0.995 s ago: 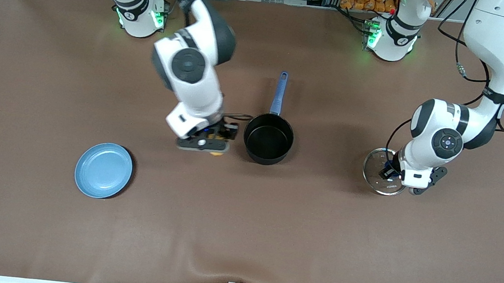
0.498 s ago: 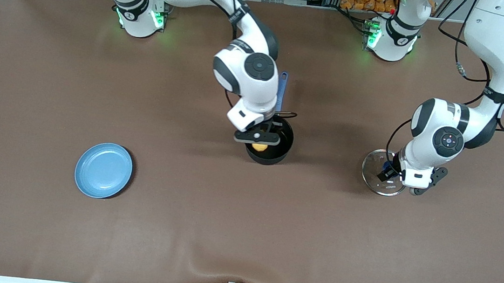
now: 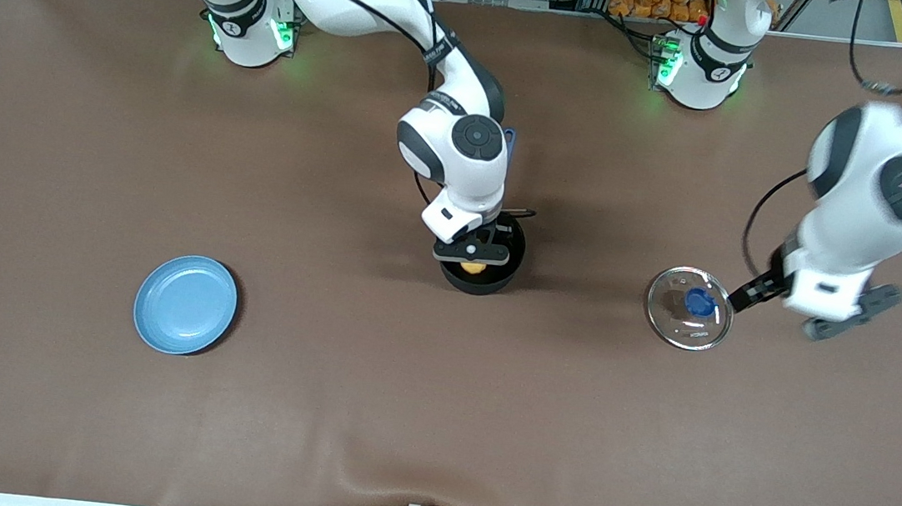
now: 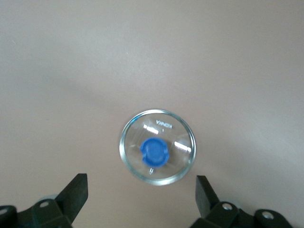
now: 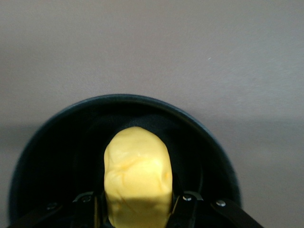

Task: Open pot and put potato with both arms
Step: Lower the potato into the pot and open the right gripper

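The black pot (image 3: 505,269) stands mid-table without its lid, and the right arm hides most of its blue handle (image 3: 510,136). My right gripper (image 3: 473,265) is over the pot's mouth, shut on the yellow potato (image 3: 472,269). In the right wrist view the potato (image 5: 137,175) sits between the fingers above the pot's dark inside (image 5: 52,156). The glass lid (image 3: 675,318) with its blue knob (image 3: 698,302) lies on the table toward the left arm's end. My left gripper (image 3: 750,299) is open and empty, raised beside the lid. The left wrist view shows the lid (image 4: 178,142) ahead of the spread fingertips (image 4: 76,192).
A flat light-blue plate (image 3: 185,304) lies toward the right arm's end of the table, nearer the front camera than the pot. The brown table cover (image 3: 433,419) has a raised fold at its front edge.
My left gripper has let go of the lid's knob and lifted away toward the left arm's end. My right gripper has carried the potato from beside the pot to over its mouth.
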`<state>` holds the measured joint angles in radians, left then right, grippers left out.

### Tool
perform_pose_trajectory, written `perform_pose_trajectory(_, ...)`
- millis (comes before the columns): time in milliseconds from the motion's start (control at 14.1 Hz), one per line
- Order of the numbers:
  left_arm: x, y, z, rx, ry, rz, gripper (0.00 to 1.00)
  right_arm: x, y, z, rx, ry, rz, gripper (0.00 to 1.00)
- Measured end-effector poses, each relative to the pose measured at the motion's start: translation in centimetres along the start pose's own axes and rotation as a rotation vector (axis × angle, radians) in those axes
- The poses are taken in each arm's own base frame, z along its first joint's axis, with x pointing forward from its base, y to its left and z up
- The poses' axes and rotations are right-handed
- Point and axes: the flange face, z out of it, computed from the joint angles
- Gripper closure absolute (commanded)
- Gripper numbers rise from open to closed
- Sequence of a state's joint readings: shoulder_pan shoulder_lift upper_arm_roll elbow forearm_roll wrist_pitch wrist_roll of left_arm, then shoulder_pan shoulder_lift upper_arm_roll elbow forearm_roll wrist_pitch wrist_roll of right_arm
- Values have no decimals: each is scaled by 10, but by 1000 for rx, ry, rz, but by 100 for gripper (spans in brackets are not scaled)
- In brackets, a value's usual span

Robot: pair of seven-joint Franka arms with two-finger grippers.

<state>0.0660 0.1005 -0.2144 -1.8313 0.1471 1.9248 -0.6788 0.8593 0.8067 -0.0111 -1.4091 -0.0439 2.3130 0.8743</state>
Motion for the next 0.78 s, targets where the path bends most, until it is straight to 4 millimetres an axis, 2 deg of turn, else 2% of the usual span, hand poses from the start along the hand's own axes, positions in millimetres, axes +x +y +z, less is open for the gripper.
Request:
perform_pose_trajectory(71, 0, -4, -28, -6, -20, 28, 0, -2, 0, 11, 0, -1, -3, 99)
perform_pose_trajectory(213, 3, -11, -71, -9, -36, 67, 0, -5, 0, 25, -3, -4, -5, 95)
perform_pose_trajectory(284, 5, -14, -88, -16, -28, 83, 0, -6, 0, 28, -4, -5, -5, 87)
perform_pose_trajectory(355, 7, -17, -103, -21, -21, 102, 0, -5, 0, 27, -4, -5, -5, 69)
perform_pose_trajectory(498, 5, -21, -122, -18, -30, 166, 0, -5, -1, 26, -2, -3, -5, 46)
perform_pose_trajectory(569, 4, -23, -129, -16, -35, 204, 0, -5, -1, 26, -2, -3, -5, 40)
perform_pose_trajectory(640, 3, -24, -134, -18, -33, 238, 0, -5, -1, 26, -2, -3, -5, 36)
perform_pose_trajectory(782, 2, -25, -142, -23, -25, 289, 0, -5, -1, 26, -2, -2, -5, 34)
